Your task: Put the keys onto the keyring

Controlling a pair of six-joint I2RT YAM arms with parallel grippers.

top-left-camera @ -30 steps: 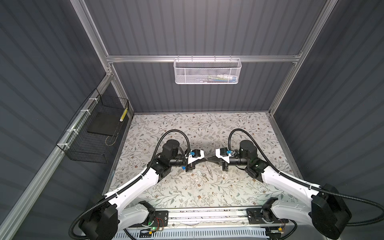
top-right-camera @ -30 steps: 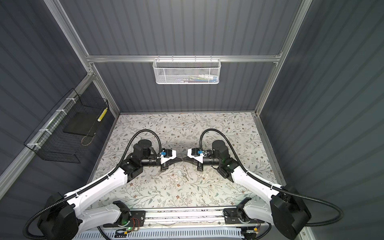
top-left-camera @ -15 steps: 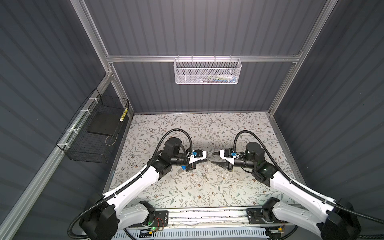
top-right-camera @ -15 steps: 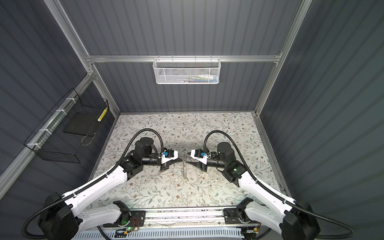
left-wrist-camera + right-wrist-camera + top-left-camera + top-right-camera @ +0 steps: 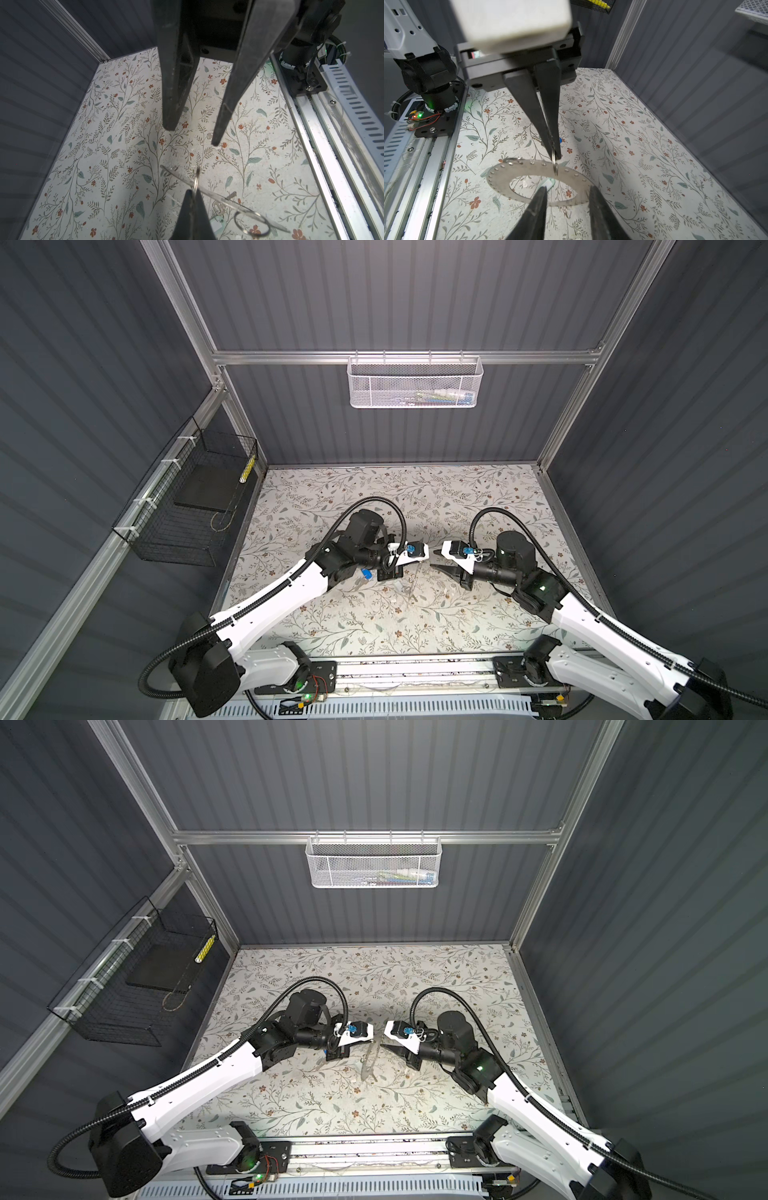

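Your left gripper (image 5: 556,155) is clamped shut on a small wire split ring (image 5: 555,166) that looks threaded through a rim hole of the large flat grey metal keyring (image 5: 498,179). That one pinch carries the keyring over the middle of the floral-patterned tabletop (image 5: 374,497). You cannot tell whether its low edge rests on the surface. Your right gripper (image 5: 192,135) faces it with fingers parted and nothing between them.

Watch that pinch. It is thin wire in narrow tips, so a jolt could slide the wire out and drop the keyring, or let the plate swing its holes away from you. The silver key with the whitish head (image 5: 219,206) lies on the tabletop just beneath the keyring, so reaching for it risks knocking the plate. The silver key with the bright blue head (image 5: 366,573) lies under your left arm, so a reach there risks the arms colliding.

A second ago both grippers met tip to tip at mid-table, the right one closed. Now the right has let go and backed off to its side, while the left holds its place.
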